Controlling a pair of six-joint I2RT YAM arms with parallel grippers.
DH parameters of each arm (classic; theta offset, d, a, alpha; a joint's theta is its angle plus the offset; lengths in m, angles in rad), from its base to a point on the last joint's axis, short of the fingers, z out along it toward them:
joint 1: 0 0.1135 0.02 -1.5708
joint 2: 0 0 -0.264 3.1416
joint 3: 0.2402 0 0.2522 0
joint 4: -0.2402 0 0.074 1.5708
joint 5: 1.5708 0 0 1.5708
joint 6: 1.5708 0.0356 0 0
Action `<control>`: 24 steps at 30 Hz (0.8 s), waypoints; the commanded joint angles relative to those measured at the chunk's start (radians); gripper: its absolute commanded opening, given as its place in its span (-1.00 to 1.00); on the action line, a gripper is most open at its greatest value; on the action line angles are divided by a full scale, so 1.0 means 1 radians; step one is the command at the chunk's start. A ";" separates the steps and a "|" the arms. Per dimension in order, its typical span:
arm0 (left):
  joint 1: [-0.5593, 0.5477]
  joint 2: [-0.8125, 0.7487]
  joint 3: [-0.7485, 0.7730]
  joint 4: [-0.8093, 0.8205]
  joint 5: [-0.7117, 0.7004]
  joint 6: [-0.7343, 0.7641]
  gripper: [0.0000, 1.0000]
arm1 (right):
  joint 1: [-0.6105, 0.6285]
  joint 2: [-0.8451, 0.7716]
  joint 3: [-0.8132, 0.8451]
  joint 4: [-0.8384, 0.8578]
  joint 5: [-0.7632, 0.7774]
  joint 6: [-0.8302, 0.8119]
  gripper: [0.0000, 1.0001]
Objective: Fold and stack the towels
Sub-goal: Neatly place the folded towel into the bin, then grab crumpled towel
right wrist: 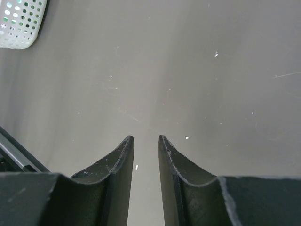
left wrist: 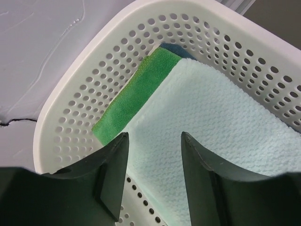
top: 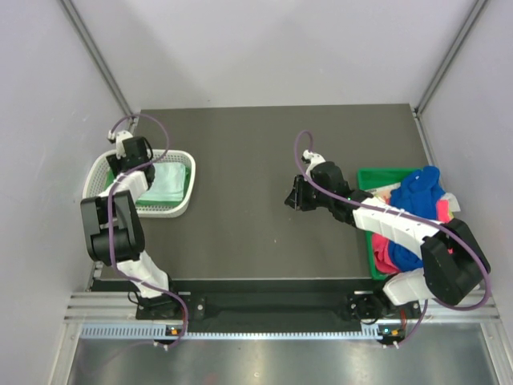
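Top external view: the left gripper (top: 128, 149) hangs over the white basket (top: 190, 172), loose towels (top: 420, 189) heaped well to the basket's right; left wrist view: its jaws apart above a pale towel (left wrist: 221, 117) inside the basket; right wrist view: right gripper (right wrist: 146, 139) slightly parted, empty, away from the basket.

Left arm (top: 112, 228): base at near edge, elbow folded back just above it, forearm reaching away on the far left, wrist bent down. Left gripper (top: 131, 154) (left wrist: 154, 137) aims left and tilts down, jaws clearly apart, nothing between the fingers (left wrist: 113, 179). Right arm (top: 401, 228): elbow out on the right, forearm stretched leftward toward the centre, low. Right gripper (top: 294, 195) (right wrist: 145, 139) aims left and tilts down, jaws parted by a narrow gap, nothing gripped. The two grippers are well apart. A purple cable (top: 301, 152) loops along each arm.
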 commanded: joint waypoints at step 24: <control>-0.766 -0.473 -0.237 -0.099 -0.012 -0.429 0.81 | 0.002 -0.118 0.060 -0.157 0.384 -0.011 -0.39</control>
